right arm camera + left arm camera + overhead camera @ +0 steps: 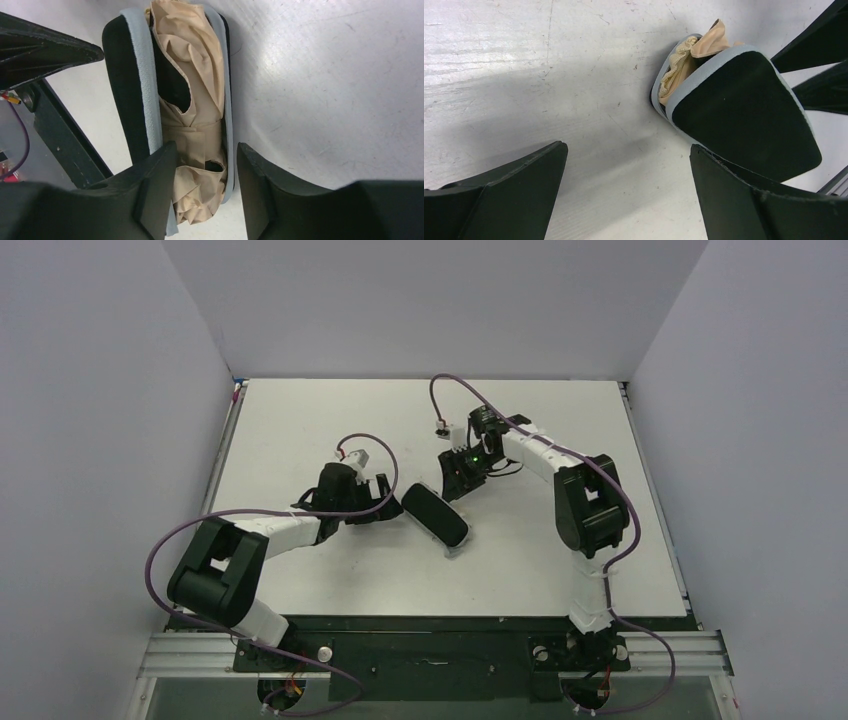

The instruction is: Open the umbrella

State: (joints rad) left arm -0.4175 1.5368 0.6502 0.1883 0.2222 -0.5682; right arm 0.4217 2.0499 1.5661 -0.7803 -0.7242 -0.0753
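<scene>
Lying folded near the middle of the white surface (300, 420), the umbrella (436, 517), tan cloth bunched between black grey-edged sides, our right claw (206, 150) spread astride one end, our left claw (626, 147) spread wide, just beside the other end.

Black-white arms (285, 530), purple cables (240, 512)

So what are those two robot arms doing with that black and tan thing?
They are working on a folded umbrella lying on the white table, and it is not open yet. The right gripper has its jaws on either side of part of it, with tan fabric showing between them. It is hard to tell whether they are squeezing. The left gripper sits close beside the umbrella with its jaws wide open, holding nothing.
</scene>
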